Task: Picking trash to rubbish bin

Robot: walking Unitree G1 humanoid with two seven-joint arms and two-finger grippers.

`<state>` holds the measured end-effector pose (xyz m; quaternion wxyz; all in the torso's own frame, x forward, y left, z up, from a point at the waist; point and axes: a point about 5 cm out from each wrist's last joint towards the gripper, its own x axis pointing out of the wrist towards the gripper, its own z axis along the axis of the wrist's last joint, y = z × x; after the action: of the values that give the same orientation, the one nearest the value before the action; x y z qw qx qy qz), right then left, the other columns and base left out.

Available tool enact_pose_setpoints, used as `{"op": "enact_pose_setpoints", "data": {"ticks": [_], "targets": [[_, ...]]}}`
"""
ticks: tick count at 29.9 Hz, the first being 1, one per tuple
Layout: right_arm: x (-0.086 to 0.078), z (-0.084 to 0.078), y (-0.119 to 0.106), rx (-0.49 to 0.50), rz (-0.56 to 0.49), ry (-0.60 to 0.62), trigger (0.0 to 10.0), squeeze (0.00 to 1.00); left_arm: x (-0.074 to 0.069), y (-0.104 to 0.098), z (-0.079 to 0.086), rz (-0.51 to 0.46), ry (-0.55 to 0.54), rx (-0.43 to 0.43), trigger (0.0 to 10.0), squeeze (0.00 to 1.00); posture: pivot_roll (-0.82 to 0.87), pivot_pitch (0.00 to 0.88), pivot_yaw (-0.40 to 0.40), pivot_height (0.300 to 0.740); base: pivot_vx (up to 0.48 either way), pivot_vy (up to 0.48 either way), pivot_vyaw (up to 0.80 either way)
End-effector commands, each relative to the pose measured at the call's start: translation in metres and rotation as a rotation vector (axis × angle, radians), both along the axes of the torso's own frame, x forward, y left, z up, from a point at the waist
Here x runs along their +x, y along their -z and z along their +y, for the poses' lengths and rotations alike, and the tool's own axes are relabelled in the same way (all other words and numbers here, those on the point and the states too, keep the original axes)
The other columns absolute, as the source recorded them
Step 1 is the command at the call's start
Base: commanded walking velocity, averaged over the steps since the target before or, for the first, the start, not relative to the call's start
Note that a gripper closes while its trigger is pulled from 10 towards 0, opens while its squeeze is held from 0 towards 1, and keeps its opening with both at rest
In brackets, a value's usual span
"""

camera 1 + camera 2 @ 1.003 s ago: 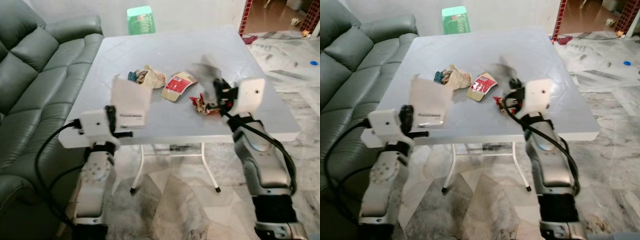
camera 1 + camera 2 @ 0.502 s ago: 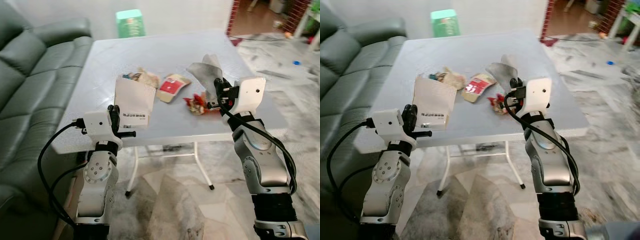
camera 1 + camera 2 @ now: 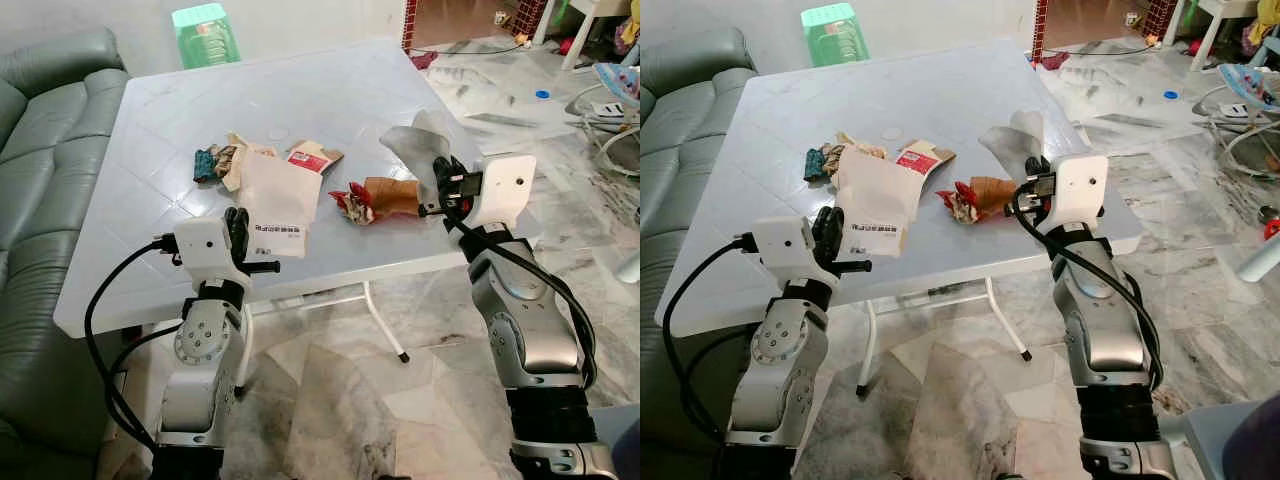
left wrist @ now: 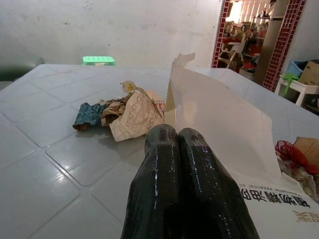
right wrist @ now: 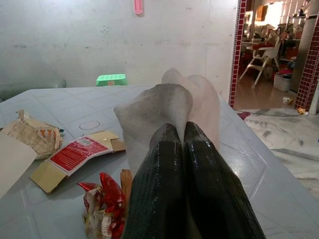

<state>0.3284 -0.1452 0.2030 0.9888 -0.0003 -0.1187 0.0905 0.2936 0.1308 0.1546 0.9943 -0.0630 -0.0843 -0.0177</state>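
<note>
My left gripper (image 3: 237, 222) is shut on the lower edge of a white paper bag with a printed label (image 3: 278, 195), held upright over the table's near edge. My right gripper (image 3: 440, 182) is shut on a crumpled grey-white sheet (image 3: 415, 145), raised above the white table (image 3: 180, 100). In the wrist views the black fingers (image 4: 174, 169) pinch the bag (image 4: 219, 114), and the other fingers (image 5: 189, 184) pinch the grey sheet (image 5: 164, 107). On the table lie a red wrapper (image 3: 352, 203) with a brown scrap (image 3: 392, 194), a red-labelled card (image 3: 305, 157) and crumpled paper (image 3: 232, 160).
A teal wrapper (image 3: 205, 162) lies beside the crumpled paper. A grey sofa (image 3: 40, 90) runs along the table's left side. A green stool (image 3: 205, 20) stands behind the table. Marble floor and a doorway (image 3: 470, 15) lie to the right.
The whole view has shifted and sharpened as the camera moved. Both grippers keep their hold on the bag and the grey sheet; the right one is at about the same height as a second ago.
</note>
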Motion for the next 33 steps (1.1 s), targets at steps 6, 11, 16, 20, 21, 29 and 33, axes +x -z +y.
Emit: {"op": "enact_pose_setpoints", "data": {"ticks": [6, 11, 16, 20, 21, 29, 33], "targets": [[0.0001, 0.0024, -0.0035, 0.007, -0.013, -0.015, 10.0, 0.0, -0.0013, 0.0017, 0.001, 0.014, 0.009, 0.002, 2.6, 0.0, -0.03, 0.071, 0.061, 0.74, 0.0, 0.0, -0.08], [-0.0001, 0.0024, -0.0035, 0.008, -0.013, -0.014, 10.0, 0.0, -0.0015, 0.0024, 0.0016, 0.018, 0.008, 0.003, 2.3, 0.0, -0.03, 0.073, 0.06, 0.74, 0.0, 0.103, 0.0], [0.0001, 0.0023, -0.0035, 0.008, -0.012, -0.014, 10.0, 0.0, -0.0019, 0.0031, 0.002, 0.023, 0.006, 0.004, 2.1, 0.0, -0.03, 0.075, 0.06, 0.74, 0.0, 0.261, 0.0], [0.0002, 0.0023, -0.0034, 0.009, -0.011, -0.015, 10.0, 0.0, -0.0023, 0.004, 0.0021, 0.029, 0.005, 0.003, 1.8, 0.0, -0.03, 0.076, 0.06, 0.74, 0.0, 0.271, 0.0], [0.0003, 0.0022, -0.0034, 0.009, -0.011, -0.014, 10.0, 0.0, -0.0022, 0.0041, 0.002, 0.029, 0.006, 0.007, 1.8, 0.0, -0.03, 0.075, 0.06, 0.74, 0.0, 0.315, 0.0], [0.0003, 0.0018, -0.003, 0.007, -0.008, -0.011, 10.0, 0.0, -0.0023, 0.005, 0.0017, 0.033, 0.011, 0.009, 1.6, 0.0, -0.03, 0.077, 0.06, 0.74, 0.0, 0.32, 0.0], [0.0002, 0.0016, -0.0025, 0.006, -0.006, -0.009, 10.0, 0.0, -0.0027, 0.0058, 0.0018, 0.038, 0.012, 0.008, 1.7, 0.0, -0.03, 0.078, 0.061, 0.74, 0.0, 0.315, 0.0]]}}
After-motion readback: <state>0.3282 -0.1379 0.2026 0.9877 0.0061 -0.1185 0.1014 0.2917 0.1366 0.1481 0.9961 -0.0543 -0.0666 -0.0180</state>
